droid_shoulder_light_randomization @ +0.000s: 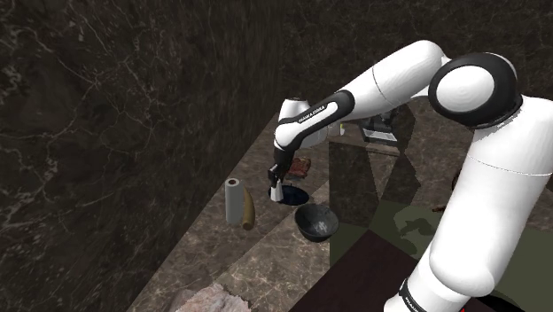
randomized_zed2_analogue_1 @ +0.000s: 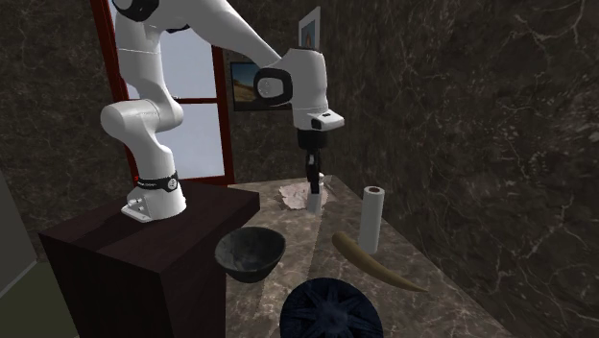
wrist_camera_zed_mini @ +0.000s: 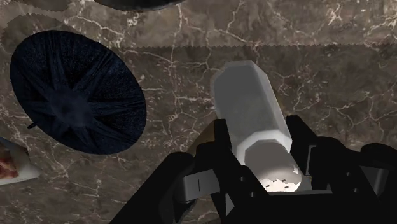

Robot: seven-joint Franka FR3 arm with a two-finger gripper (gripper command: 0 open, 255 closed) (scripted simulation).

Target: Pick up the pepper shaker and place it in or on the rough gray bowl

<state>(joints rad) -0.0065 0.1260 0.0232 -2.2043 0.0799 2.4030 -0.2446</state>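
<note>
A white roll (randomized_zed2_analogue_1: pixel 371 219) stands upright on the dark marbled worktop (randomized_zed2_analogue_1: pixel 422 312). A tan curved horn (randomized_zed2_analogue_1: pixel 376 261) lies just beside its foot, tapering toward 4 o'clock. A dark blue ribbed disc (randomized_zed2_analogue_1: pixel 331 310) lies at the roll's 7 o'clock, and a red-framed window (randomized_zed2_analogue_1: pixel 202 134) stands at its 10 o'clock.

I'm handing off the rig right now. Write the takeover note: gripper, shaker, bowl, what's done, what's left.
Gripper: shut on the white pepper shaker, beside the dark blue disc. The shaker is off the counter.
Dark gray bowl: empty, close to the stand, apart from the shaker.
Done: grasp, lift.
Left: carry to the bowl, release.
</note>
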